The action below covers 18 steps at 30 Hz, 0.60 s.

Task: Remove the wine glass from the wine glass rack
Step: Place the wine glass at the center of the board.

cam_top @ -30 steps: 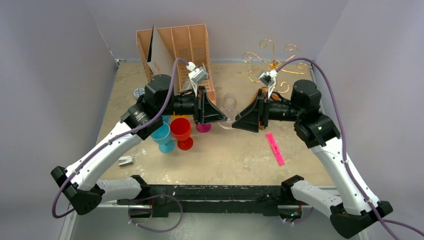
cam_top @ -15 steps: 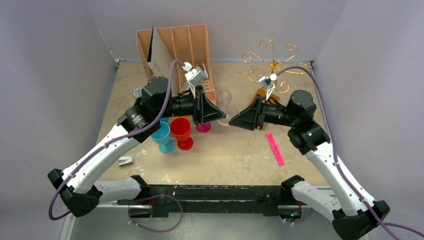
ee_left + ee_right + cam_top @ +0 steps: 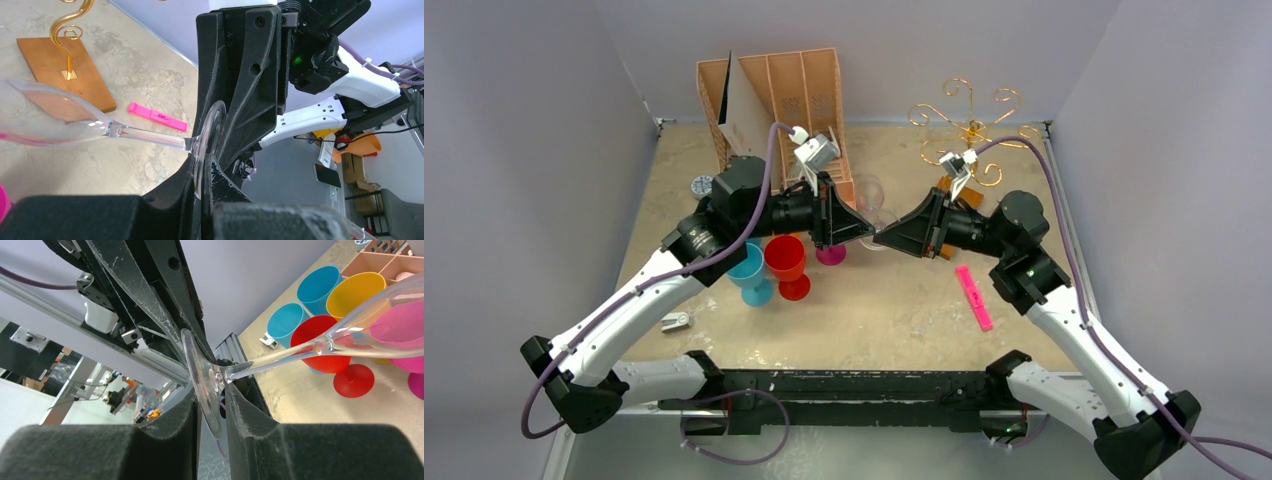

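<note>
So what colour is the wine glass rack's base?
The rack base is orange-brown wood, best seen in the left wrist view.

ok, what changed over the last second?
The right gripper moved left up to the left gripper, its jaws narrowing around the wine glass foot. The left gripper kept its hold on that foot. The wine glass rack, coloured cups, pink marker unchanged.

Wine glass (image 3: 60,117) bowl partly cropped

We see the left arm (image 3: 624,310) and the right arm (image 3: 1079,322), white on the long parts and black at the joints. A purple cable (image 3: 770,160) runs along each. The left gripper (image 3: 869,232) and right gripper (image 3: 887,236) are black wedges with screw holes.
</note>
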Each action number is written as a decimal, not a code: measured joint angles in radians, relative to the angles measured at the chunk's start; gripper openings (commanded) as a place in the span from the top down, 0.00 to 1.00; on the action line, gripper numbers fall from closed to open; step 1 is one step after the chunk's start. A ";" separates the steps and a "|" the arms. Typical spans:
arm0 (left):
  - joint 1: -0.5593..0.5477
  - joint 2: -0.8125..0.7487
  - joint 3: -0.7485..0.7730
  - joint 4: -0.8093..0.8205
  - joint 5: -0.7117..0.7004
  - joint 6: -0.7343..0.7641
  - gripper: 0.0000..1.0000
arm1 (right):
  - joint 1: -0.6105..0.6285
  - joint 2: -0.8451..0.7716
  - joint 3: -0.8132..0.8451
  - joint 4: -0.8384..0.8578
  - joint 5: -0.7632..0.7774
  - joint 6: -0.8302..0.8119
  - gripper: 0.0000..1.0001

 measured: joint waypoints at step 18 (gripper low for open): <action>-0.011 0.006 -0.008 0.036 0.000 -0.007 0.91 | 0.008 -0.021 -0.048 0.073 0.011 -0.014 1.00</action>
